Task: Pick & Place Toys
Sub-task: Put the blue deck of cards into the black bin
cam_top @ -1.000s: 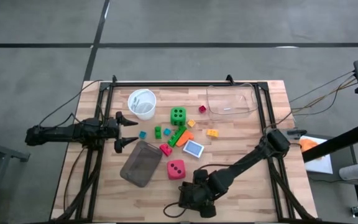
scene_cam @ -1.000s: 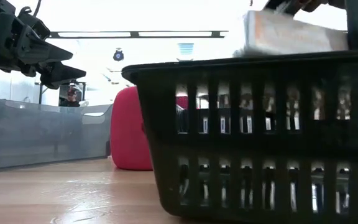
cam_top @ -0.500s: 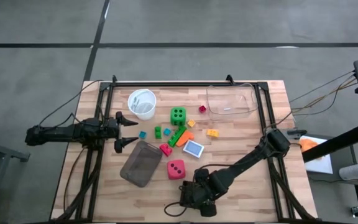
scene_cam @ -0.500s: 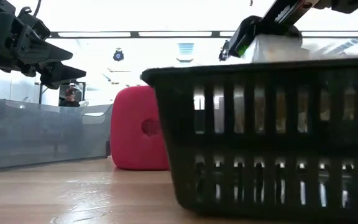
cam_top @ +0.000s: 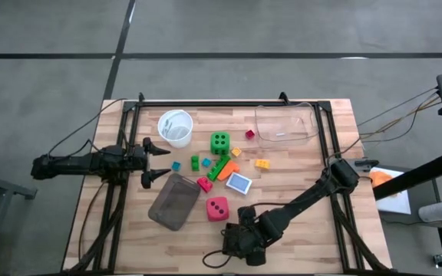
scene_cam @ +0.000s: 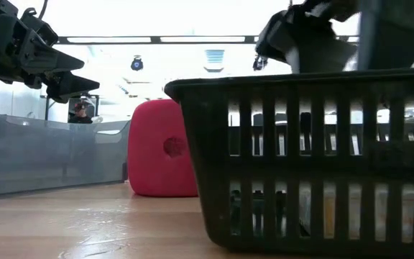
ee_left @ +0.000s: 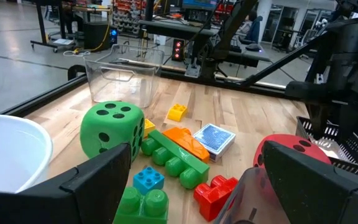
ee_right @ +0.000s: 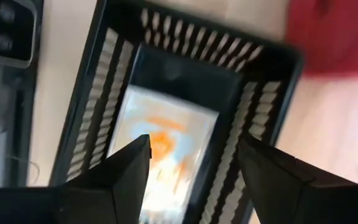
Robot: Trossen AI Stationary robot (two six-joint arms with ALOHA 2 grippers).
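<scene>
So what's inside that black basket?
Looking down past the right gripper, the black basket holds one flat pale card with orange marks. The gripper's open fingers hide part of the bottom, so anything under them can't be seen.

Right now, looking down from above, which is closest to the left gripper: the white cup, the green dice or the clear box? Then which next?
From the left gripper, in the high view:
1. White cup, just behind it.
2. Green dice, mid-table.
3. Clear box, far right corner.

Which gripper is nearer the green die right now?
Left. The left gripper hovers open just beside the white cup, close to the green die; the right gripper is over the black basket at the table's near edge.
</scene>
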